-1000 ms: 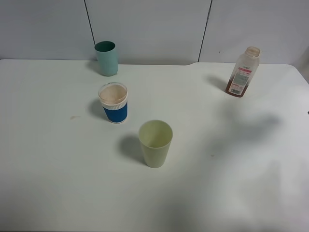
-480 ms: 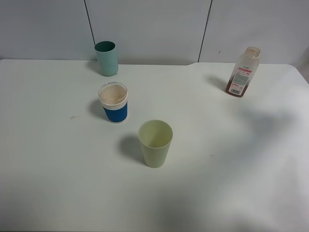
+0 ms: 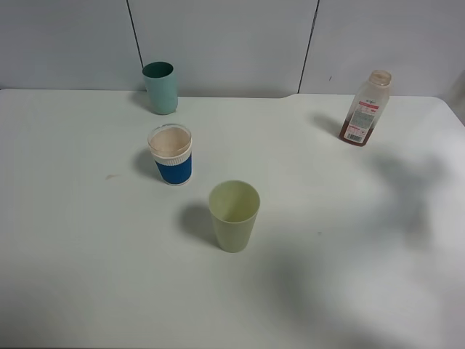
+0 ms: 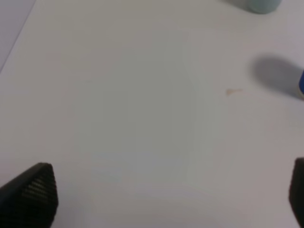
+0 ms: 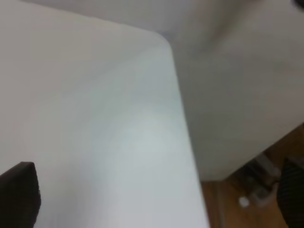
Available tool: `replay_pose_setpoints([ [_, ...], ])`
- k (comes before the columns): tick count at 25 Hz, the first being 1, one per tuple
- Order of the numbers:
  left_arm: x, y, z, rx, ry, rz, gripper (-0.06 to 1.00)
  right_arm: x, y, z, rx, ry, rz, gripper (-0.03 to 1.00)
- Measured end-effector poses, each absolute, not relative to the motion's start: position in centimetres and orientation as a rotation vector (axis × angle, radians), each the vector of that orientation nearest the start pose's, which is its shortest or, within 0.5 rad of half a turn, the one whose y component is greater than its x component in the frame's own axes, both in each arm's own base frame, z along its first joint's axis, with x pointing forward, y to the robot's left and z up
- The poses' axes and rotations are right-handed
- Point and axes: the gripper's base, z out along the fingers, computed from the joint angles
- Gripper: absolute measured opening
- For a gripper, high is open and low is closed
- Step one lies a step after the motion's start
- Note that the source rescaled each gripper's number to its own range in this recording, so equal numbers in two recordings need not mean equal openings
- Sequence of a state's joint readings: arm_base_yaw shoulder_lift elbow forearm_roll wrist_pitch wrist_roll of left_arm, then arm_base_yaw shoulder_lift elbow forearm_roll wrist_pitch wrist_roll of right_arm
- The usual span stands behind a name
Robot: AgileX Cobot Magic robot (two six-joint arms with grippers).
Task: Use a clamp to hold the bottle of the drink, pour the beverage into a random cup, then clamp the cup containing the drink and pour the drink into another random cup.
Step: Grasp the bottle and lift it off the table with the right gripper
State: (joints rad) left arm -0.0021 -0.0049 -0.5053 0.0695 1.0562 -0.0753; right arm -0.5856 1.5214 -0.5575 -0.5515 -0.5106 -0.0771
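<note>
Tabletop [image 3: 87,254]: smooth, matte white, with a rounded corner seen in the right wrist view; 1 small tan stain [image 3: 110,176] on its left part.

Drink bottle [image 3: 365,108]: clear plastic with squared shoulders, upright at the far right of the tabletop near the back edge. It carries a white and red label, and amber-brown liquid fills only its lowest part. Whether the pale top is a cap or an open neck cannot be told.

3 cups, all upright and well apart from the bottle:
- Teal cup [image 3: 160,87]: smooth, tapered, at the back left, close to the wall panels.
- Blue-sleeved cup [image 3: 171,155]: white ribbed band under the rim, blue lower body, pale inside; in front of the teal cup.
- Pale green cup [image 3: 234,216]: smooth, tapered, nearest the middle of the tabletop, apart from the other 2.

Left claw [image 4: 164,197]: black textured fingertips [image 4: 31,194] set wide apart, nothing between them, above bare tabletop near the stain.

Right claw [image 5: 156,192]: dark fingertips [image 5: 19,192] likewise spread wide and gripping nothing, above the tabletop's corner; this view is blurred
</note>
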Motion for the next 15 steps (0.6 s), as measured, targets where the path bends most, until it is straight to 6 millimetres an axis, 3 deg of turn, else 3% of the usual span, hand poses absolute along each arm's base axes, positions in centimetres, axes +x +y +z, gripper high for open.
replay_pose_setpoints([
  [6,-0.6,0.6,27.9,-0.078,2.026,0.034,0.99,26.1,-13.8,15.3,-0.156,2.056,-0.363,1.00],
  [12,-0.6,0.6,27.9,-0.078,2.026,0.034,0.99,29.3,-14.4,15.6,-0.267,2.011,-0.317,1.00],
  [15,-0.6,0.6,27.9,-0.078,2.026,0.034,0.99,31.9,-14.2,15.9,-0.368,1.983,-0.264,1.00],
])
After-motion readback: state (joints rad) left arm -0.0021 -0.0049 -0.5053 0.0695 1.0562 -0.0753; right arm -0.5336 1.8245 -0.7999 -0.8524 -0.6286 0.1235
